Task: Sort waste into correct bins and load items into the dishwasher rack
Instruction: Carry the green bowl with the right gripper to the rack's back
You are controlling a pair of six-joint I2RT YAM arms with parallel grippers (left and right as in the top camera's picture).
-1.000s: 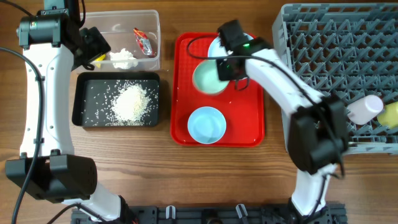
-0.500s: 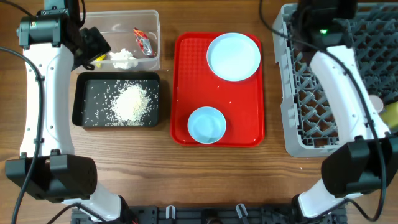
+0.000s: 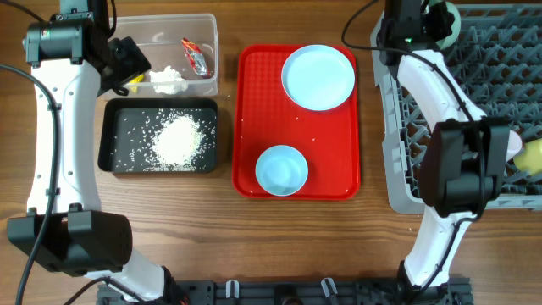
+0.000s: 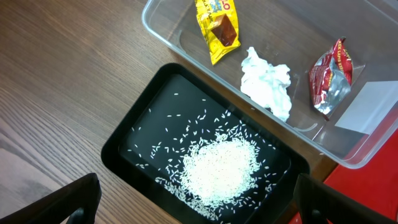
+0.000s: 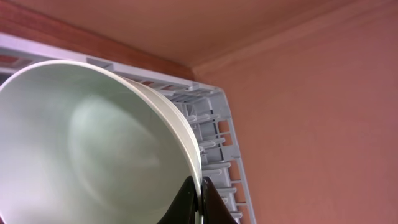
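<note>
Over far-left corner of rack (image 3: 500,93), right end effector (image 5: 200,199) pinched tilted green bowl (image 5: 93,143) by its thin rim, a hold from which it could slip or snag pegs (image 5: 214,146) on lowering; left end effector (image 4: 199,202) gaped, empty.

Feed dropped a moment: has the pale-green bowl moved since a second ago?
Yes. The pale-green bowl has gone right, off the red tray, to the far left corner of the dishwasher rack.

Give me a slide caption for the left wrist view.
Rice heaped in a black tray beside a clear tub holding a yellow wrapper, a white tissue and a red wrapper.
</note>
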